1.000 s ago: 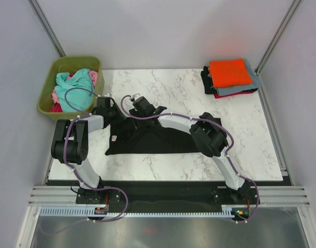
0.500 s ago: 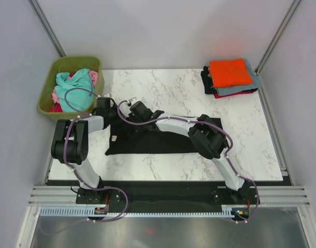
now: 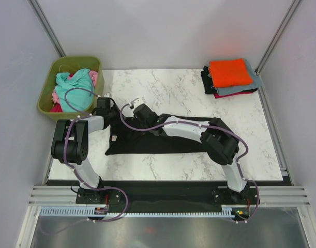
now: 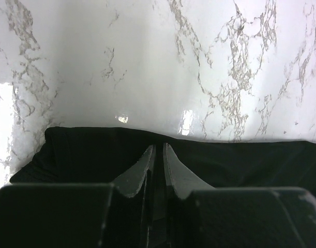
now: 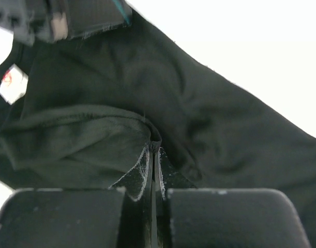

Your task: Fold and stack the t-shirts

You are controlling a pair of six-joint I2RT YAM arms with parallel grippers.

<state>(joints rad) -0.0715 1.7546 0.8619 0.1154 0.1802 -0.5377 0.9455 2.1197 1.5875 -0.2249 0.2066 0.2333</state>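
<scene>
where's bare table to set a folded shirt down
Bare table: the far strip between tub and stack; the right side between black shirt and stack; the near strip in front of the black shirt. Crowded left-centre, where left pincer and right pincer grip the black shirt.

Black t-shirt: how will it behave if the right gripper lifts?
Probably floppy: the black t-shirt bunches into a soft fold where the right gripper pinches it. Likely drapes and drags, not lifts whole: most of it lies flat on the table.
</scene>
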